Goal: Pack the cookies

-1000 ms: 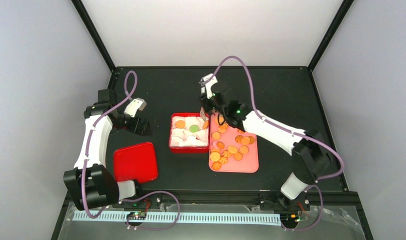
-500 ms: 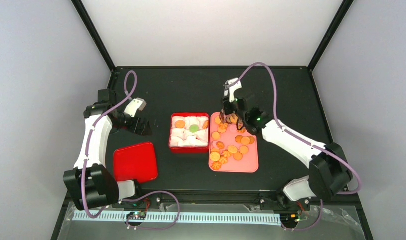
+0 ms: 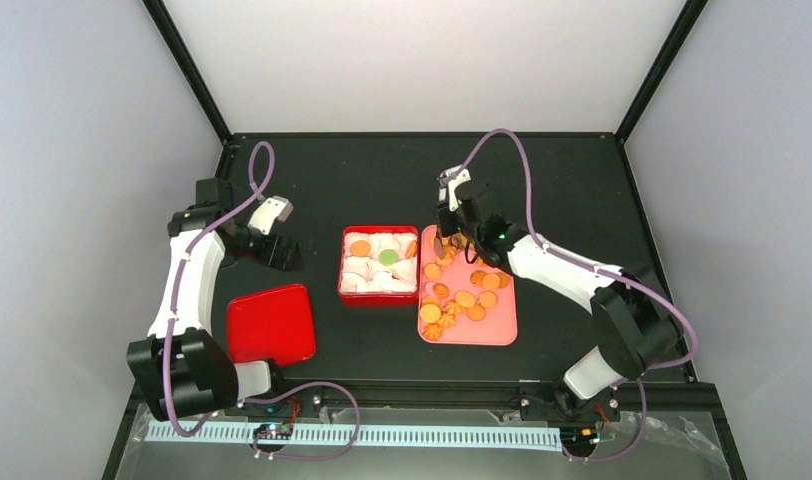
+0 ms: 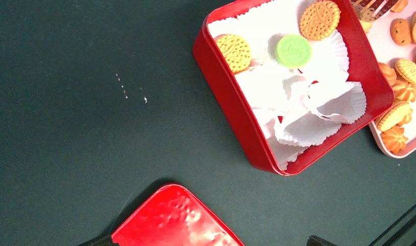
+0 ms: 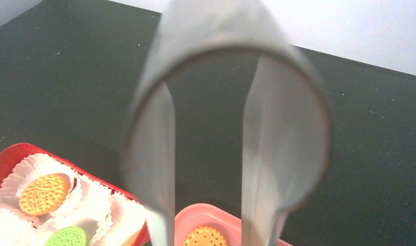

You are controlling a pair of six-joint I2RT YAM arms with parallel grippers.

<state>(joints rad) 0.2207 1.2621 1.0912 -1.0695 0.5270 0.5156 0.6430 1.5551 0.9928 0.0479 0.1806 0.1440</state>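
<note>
Though mostly orange-golden, small round cookies (image 3: 465,298), one green.

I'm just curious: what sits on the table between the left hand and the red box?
Nothing; the top view shows only bare black table between left hand and red box.
</note>
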